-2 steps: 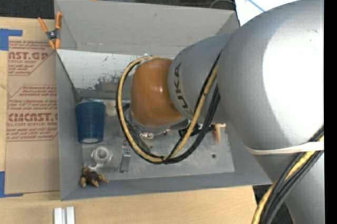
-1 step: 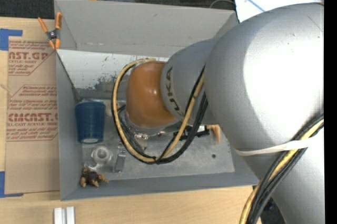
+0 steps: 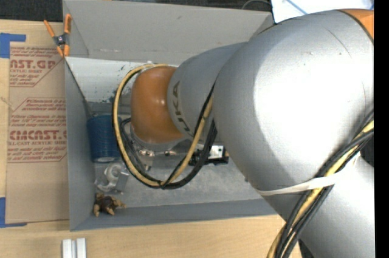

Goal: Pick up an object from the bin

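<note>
Nearest the camera, the grey arm covers much of what is right of the blue ribbed cylinder. Its orange wrist cover sits just right of the cylinder, ringed by a yellow-black cable loop. The gripper pokes out under the cover, low in the bin. Open or closed: can't tell, the wrist hides it.

Likely pick candidates: the cylinder, lying against the left wall, and a small silvery-clear piece just below it. A brown lump lies further below, in the bin corner. Nothing is seen held.

Risks, as judgement:
- The cable loop hangs close to the silvery piece and could drag it.
- The cylinder may roll or jam against the wall.
- The grasp may close on nothing.
</note>
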Tool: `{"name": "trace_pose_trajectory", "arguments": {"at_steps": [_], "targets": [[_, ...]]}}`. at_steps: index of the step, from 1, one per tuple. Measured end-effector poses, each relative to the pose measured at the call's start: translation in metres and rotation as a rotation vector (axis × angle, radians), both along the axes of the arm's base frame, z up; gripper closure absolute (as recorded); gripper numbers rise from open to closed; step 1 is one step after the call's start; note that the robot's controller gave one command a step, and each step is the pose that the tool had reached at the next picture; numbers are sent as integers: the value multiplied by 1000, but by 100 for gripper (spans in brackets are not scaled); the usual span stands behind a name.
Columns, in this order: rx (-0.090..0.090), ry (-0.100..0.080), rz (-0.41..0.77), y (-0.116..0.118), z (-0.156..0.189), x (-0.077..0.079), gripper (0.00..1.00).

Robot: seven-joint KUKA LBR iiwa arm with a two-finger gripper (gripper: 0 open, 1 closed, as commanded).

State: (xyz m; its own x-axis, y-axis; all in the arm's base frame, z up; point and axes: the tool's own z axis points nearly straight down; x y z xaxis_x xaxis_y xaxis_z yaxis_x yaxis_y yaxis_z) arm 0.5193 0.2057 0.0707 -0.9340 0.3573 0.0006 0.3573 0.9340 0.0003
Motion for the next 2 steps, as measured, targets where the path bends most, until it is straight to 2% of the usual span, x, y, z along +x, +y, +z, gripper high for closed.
{"name": "trace_pose_trajectory", "arguments": {"at_steps": [1,2], "targets": [[0,6,27,-2,60,-18,0],[7,-8,-33,4,61,-10,0]]}}
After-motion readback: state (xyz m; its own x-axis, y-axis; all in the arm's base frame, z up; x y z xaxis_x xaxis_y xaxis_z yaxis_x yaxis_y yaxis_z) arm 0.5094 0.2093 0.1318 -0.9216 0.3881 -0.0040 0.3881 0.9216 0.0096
